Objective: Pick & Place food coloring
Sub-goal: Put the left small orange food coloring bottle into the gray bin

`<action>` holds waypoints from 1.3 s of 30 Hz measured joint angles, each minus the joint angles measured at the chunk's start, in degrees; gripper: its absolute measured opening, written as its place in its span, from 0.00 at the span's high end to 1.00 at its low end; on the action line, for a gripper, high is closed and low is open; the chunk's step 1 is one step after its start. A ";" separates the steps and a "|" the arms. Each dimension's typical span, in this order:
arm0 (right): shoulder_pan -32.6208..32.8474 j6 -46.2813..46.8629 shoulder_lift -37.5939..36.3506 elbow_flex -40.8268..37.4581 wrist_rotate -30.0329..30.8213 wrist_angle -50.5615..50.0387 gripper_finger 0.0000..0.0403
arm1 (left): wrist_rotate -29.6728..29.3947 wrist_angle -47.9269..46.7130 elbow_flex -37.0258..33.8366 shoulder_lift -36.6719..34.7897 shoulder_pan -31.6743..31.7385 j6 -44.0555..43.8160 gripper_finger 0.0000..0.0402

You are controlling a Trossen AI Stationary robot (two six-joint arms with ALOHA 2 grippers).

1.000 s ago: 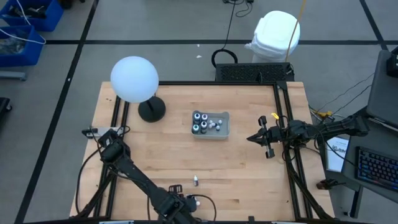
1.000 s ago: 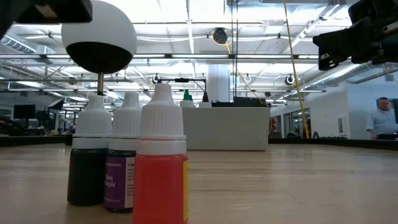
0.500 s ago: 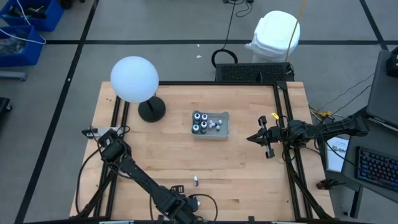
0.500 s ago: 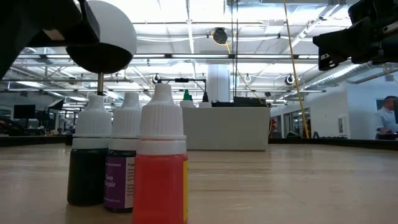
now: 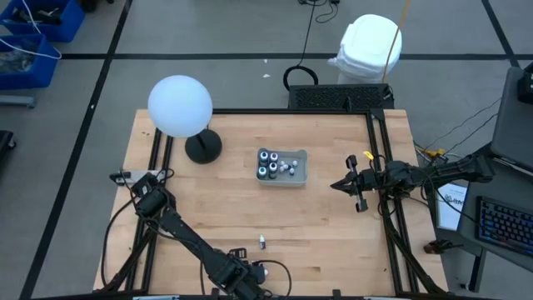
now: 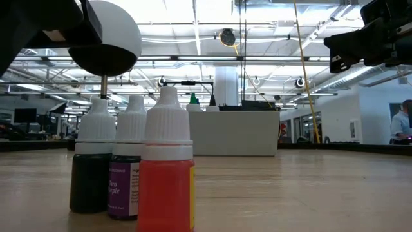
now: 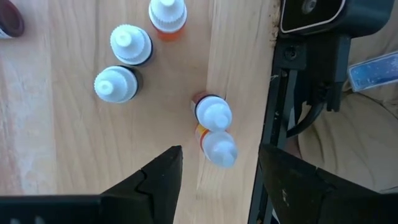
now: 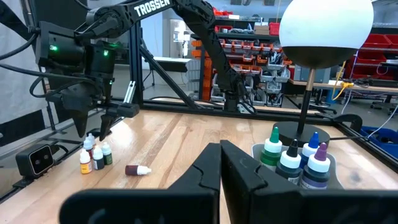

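with its two dark fingers spread wide and nothing between them, the left gripper hangs over the front edge of the light wooden table, directly above a pair of small white-capped food coloring bottles that stand touching each other by the table's edge. three more white-capped dropper bottles stand upright just beside them; from table height these read as a dark one, a purple-labelled one and an orange-red one in a tight cluster. one small bottle lies on its side alone on the wood, apart from that cluster. the right gripper has its fingers pressed together, holding nothing, and waits above the table's right edge. near the table's middle sits the grey rectangular tray, which holds several upright bottles, among them green-, blue- and purple-tipped ones, all inside its walls. to the left of the tray stands a white globe lamp on a black round base.
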 joint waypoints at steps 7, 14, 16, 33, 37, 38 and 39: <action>0.00 0.00 0.00 0.00 0.00 -0.02 1.00 | -0.01 0.81 0.00 0.00 0.00 -0.04 0.46; -0.01 0.00 0.00 0.00 0.01 -0.02 1.00 | -0.52 3.74 0.00 0.00 -0.02 -0.06 0.46; 0.00 -0.01 0.00 0.00 0.01 -0.02 1.00 | -0.55 3.34 0.00 0.00 0.00 -0.02 0.46; -0.02 -0.02 0.02 0.00 0.17 -0.19 1.00 | 0.99 2.69 -0.03 1.98 -0.02 0.84 0.46; -0.02 -0.02 0.02 0.00 0.17 -0.22 1.00 | 0.60 2.96 -0.03 1.81 0.27 0.90 0.46; -0.02 -0.02 0.02 0.00 0.17 -0.22 1.00 | 0.61 3.04 0.00 1.81 0.37 0.91 0.46; -0.02 -0.02 0.02 0.00 0.17 -0.22 1.00 | 0.73 3.00 0.00 1.82 0.37 0.94 0.46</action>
